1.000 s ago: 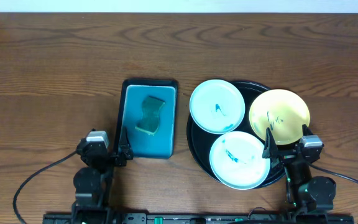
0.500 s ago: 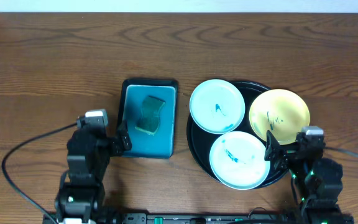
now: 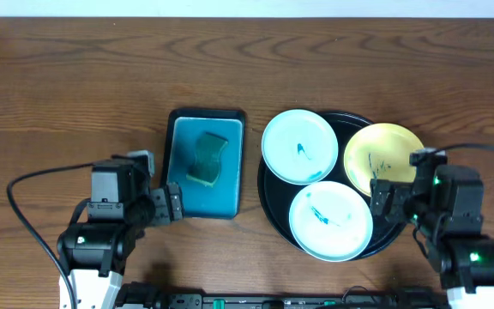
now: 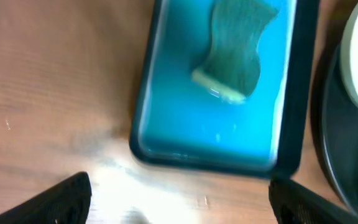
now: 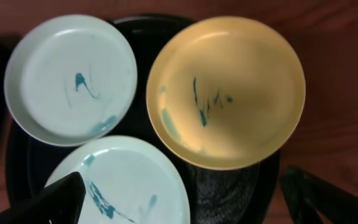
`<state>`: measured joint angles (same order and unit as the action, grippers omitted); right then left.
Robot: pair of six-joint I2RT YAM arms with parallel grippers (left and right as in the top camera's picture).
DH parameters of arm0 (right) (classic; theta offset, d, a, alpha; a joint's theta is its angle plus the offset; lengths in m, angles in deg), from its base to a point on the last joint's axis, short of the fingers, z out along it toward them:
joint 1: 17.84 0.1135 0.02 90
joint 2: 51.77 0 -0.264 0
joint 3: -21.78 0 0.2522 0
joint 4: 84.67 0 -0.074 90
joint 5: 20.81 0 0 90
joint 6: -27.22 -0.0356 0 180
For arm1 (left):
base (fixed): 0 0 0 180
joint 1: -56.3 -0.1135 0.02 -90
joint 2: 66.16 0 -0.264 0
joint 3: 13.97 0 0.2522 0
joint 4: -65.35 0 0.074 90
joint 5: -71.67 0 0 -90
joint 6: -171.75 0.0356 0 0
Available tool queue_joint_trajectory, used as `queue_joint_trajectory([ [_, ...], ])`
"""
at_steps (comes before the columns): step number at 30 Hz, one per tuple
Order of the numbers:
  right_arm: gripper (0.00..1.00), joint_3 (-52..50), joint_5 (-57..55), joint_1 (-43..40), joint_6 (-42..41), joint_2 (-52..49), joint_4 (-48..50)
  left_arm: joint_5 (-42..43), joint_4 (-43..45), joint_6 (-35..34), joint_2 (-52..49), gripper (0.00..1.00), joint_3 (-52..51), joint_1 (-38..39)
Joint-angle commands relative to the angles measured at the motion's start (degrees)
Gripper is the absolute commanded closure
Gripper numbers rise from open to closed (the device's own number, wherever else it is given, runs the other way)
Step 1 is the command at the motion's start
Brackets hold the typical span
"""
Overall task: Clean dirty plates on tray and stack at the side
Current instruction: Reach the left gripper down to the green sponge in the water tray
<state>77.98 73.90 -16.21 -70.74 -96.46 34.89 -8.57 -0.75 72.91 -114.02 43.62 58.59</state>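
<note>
Three plates lie on the round black tray: a mint-white plate at the back left, a pale yellow plate at the right, and a second mint-white plate at the front. All carry teal scribbles, also plain in the right wrist view on the back plate, yellow plate and front plate. My right gripper hovers open over the tray's front right. Open and holding nothing, my left gripper hangs just before the teal tray.
A teal rectangular tray left of the black tray holds a wavy green sponge, seen close in the left wrist view. Bare wooden table spreads to the left and back. Cables trail from both arms.
Both grippers have kept about the same height near the front edge. Both wrists turned. Both grippers stayed open; plates and sponge have not moved.
</note>
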Motion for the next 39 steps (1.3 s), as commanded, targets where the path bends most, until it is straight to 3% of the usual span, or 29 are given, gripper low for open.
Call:
queue_joint_trajectory([
  [1,0.01,2.56,1.86,0.46,1.20,-1.14,0.28,1.62,-1.46,-2.58,0.00,0.08,1.40,-0.24],
  [11,0.01,2.56,7.98,0.46,1.18,-1.03,2.23,1.62,7.52,-2.67,-0.96,0.09,1.90,-0.22],
  [20,0.01,2.54,7.34,0.46,1.20,-1.46,2.10,1.16,14.45,0.92,-16.00,0.17,7.54,0.42],
  [25,0.02,2.54,7.34,0.46,1.18,-3.21,2.10,-0.26,18.80,1.70,-24.41,0.19,8.59,3.96],
  [33,0.04,2.54,7.37,0.46,1.18,-7.39,1.84,-12.48,26.80,3.89,-33.79,0.20,8.59,14.25],
  [37,0.06,2.54,7.37,0.46,1.18,-8.39,1.55,-12.85,30.29,3.87,-37.75,0.19,8.59,17.27],
  [39,0.06,2.54,7.37,0.46,1.18,-8.46,1.27,-12.85,31.93,3.76,-40.89,0.25,8.59,17.79],
])
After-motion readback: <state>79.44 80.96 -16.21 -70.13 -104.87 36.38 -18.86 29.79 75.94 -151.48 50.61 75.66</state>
